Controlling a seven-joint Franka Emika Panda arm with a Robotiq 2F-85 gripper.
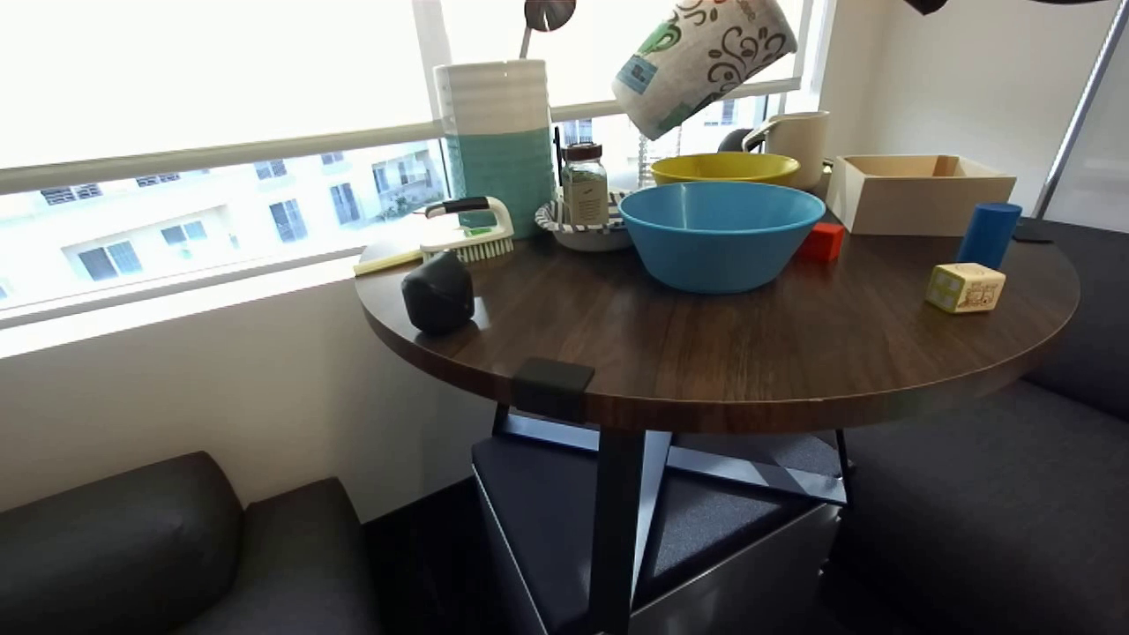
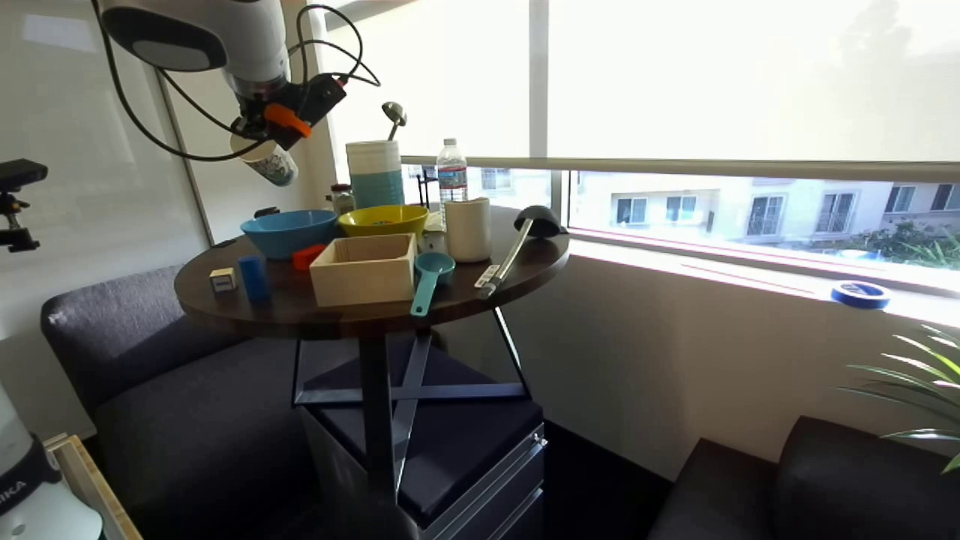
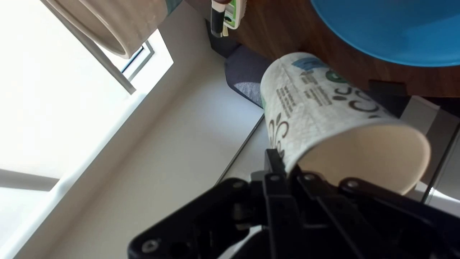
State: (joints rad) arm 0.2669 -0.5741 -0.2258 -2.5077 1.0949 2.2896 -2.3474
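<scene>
A paper cup point(image 3: 323, 100) with brown swirls hangs from my gripper point(image 3: 286, 168), which is shut on the wall at its rim. One finger lies outside the cup and the other inside. In the wrist view the mouth faces toward the gripper. The cup point(image 1: 706, 66) is tilted in the air, base down to the left, above the blue bowl point(image 1: 719, 238) and yellow bowl point(image 1: 728, 168) in an exterior view. Another exterior view shows the same cup point(image 2: 274, 165) under the wrist, higher than the blue bowl point(image 2: 291, 231). Whether the cup holds anything cannot be seen.
The round table point(image 1: 670, 344) carries a wooden box point(image 1: 926, 198), a blue cylinder point(image 1: 990, 236), a toy block point(image 1: 966, 288), a red block point(image 1: 822, 242), a brush point(image 1: 467, 231) and a spice jar point(image 1: 584, 187). Tall things include a ribbed vase point(image 2: 375, 176), a water bottle point(image 2: 451, 176) and a ladle point(image 2: 517, 251).
</scene>
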